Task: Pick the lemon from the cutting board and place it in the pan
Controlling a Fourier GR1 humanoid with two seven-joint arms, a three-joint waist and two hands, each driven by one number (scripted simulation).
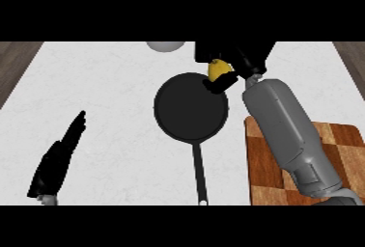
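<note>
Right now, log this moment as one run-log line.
phase: carry | right robot hand: shut on lemon, at pan far rim | left robot hand: open, resting | cutting board: lemon gone

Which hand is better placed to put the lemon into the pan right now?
The right hand. Its fingers are curled round the lemon, holding it at the pan's far rim. The left hand rests open near the lower left edge, away from both.

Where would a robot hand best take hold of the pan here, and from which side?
By the handle: the pan is a wide flat disc, while its long thin handle points toward the robot. Approach from above at the near end, probably with the left robot hand, which rests open; the right robot hand holds the lemon.
</note>
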